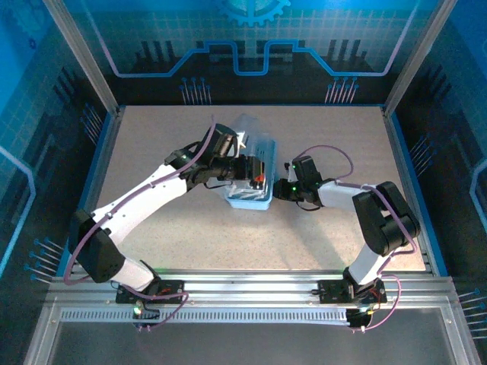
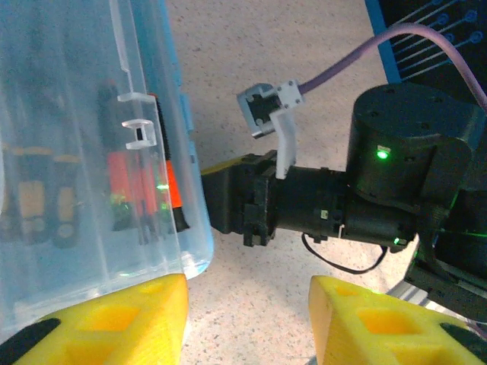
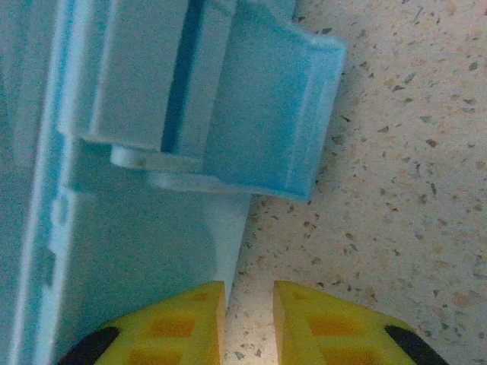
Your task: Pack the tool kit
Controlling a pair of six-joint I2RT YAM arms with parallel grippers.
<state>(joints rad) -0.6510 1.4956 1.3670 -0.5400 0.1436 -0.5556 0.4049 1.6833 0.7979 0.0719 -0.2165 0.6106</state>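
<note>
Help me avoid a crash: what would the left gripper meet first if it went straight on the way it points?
Probably the right arm's black wrist, lying across its line; the tool kit sits off to the side. Depth is unclear.

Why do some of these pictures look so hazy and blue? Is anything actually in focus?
Top external view: sharp, evenly lit, blue-tinted walls. Left wrist view: the translucent light-blue plastic case blurs the black-and-red tools inside; a green glint sits on it. Right wrist view: its blue plastic tab sits very close, soft-edged.
</note>
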